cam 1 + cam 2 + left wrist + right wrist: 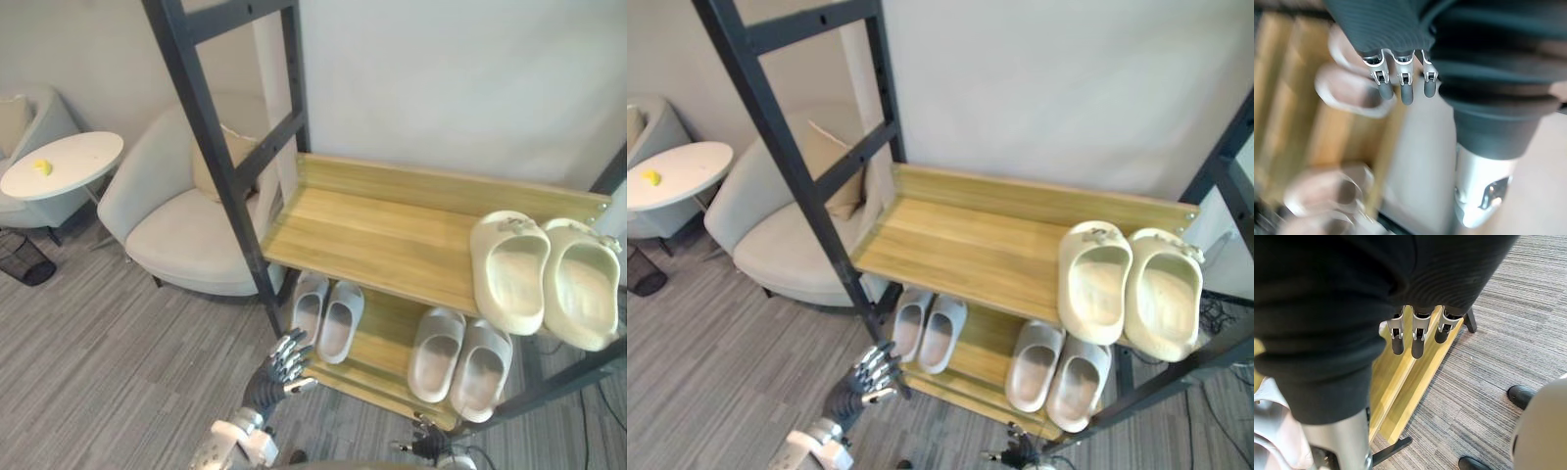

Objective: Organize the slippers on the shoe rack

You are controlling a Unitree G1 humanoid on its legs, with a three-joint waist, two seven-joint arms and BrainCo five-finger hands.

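The shoe rack has a black frame and wooden shelves. At the right end of its upper shelf (372, 235) lies a cream pair of slippers (509, 269). The lower shelf (377, 367) carries two pale grey pairs, one at the left (326, 313) and one at the right (458, 357). My left hand (284, 367) hangs in front of the rack's lower left corner, open and holding nothing. In its wrist view the fingers (1403, 90) point at a blurred slipper (1352, 90). My right hand (426, 446) is low by the lower shelf's front edge, with straight fingers (1418, 340) and nothing in it.
A light armchair (186, 225) with a tan cushion (230, 157) stands left of the rack. Further left is a round white side table (64, 164) with a small yellow thing (42, 166) on it. A black wire basket (22, 259) sits on the striped carpet.
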